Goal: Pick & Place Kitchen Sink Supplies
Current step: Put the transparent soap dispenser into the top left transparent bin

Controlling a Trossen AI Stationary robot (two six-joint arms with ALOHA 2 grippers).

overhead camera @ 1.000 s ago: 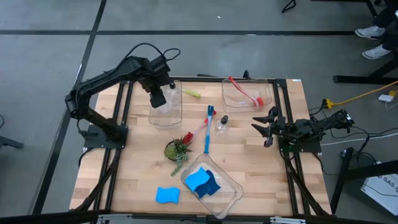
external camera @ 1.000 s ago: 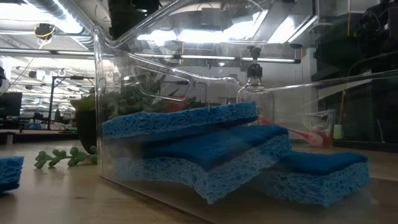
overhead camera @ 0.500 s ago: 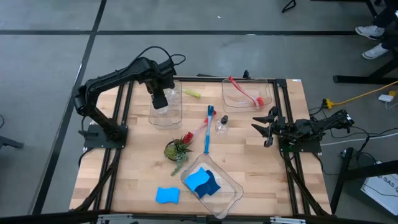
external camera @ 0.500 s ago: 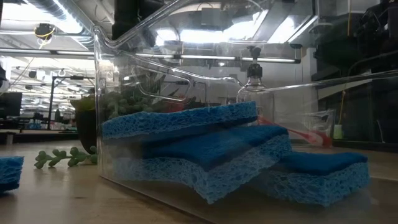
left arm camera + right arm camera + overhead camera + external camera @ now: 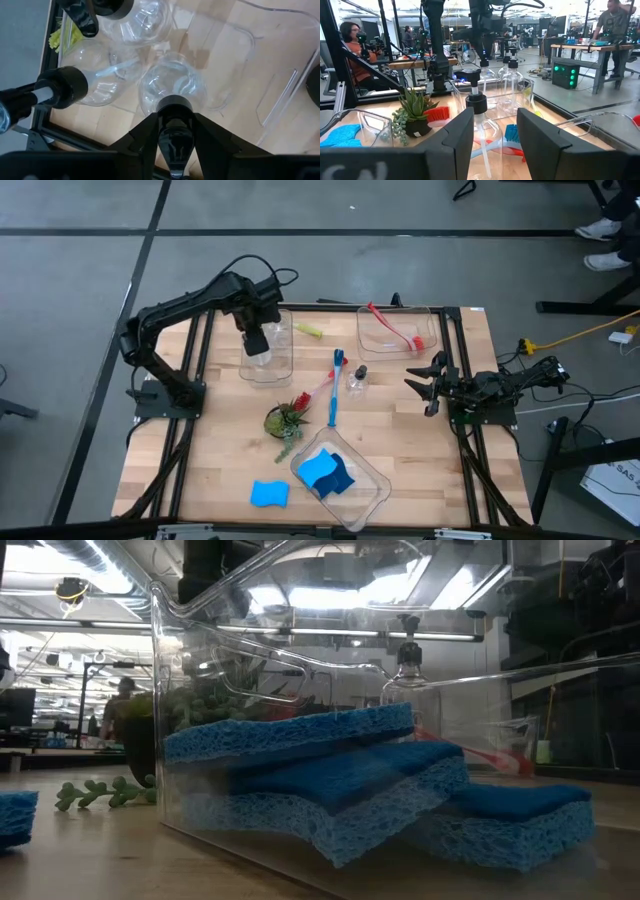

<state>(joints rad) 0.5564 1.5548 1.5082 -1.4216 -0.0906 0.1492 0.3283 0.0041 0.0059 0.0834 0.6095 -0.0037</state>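
Grey concrete floor (image 5: 420, 205), workbenches (image 5: 415, 64) behind (people seated), bright ceiling lights (image 5: 330, 595)

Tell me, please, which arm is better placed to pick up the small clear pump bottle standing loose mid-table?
The right: its open gripper waits beside that small clear pump bottle, while the left gripper is over the far clear plastic bin, gripping another bottle.
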